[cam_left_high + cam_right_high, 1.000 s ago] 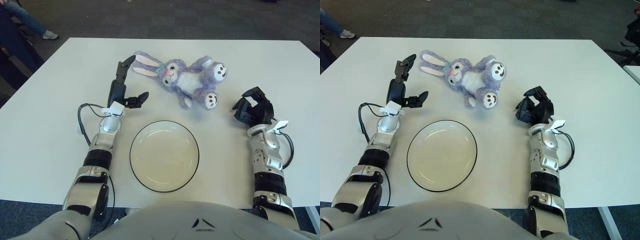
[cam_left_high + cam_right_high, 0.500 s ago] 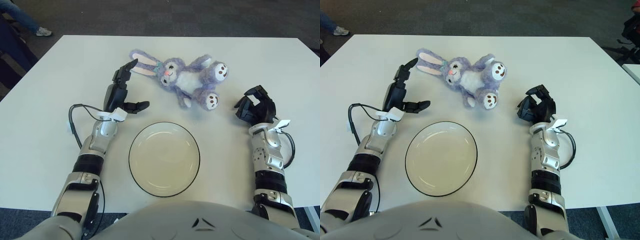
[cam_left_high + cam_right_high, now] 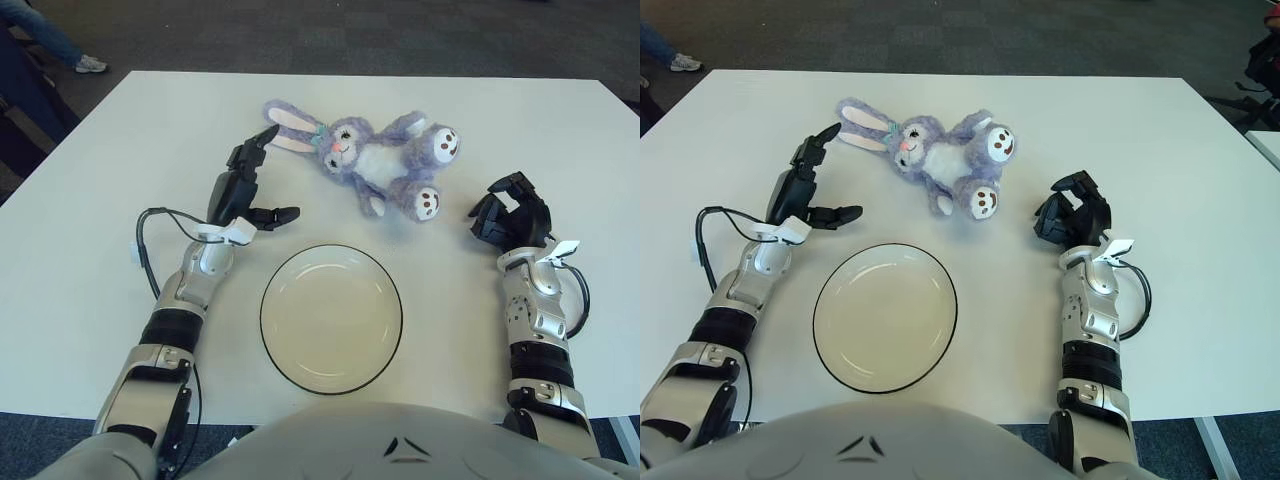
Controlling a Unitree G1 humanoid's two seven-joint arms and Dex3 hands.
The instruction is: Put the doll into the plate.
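Observation:
A purple plush bunny doll (image 3: 372, 160) lies on its back on the white table, ears pointing left, feet to the right. A cream plate with a dark rim (image 3: 331, 318) sits empty in front of it, near the table's front edge. My left hand (image 3: 250, 185) is open, fingers spread, just left of the doll's ears and not touching them. My right hand (image 3: 512, 217) rests on the table right of the doll's feet, fingers curled and holding nothing.
The white table (image 3: 120, 140) ends at the far edge just behind the doll. A person's legs and a shoe (image 3: 90, 66) show on the dark carpet at the far left. A cable (image 3: 150, 250) loops off my left forearm.
My left hand has shifted slightly and tilted, its fingers now angled toward the doll's ears. The view has shifted slightly. The right hand, doll and plate have not moved.

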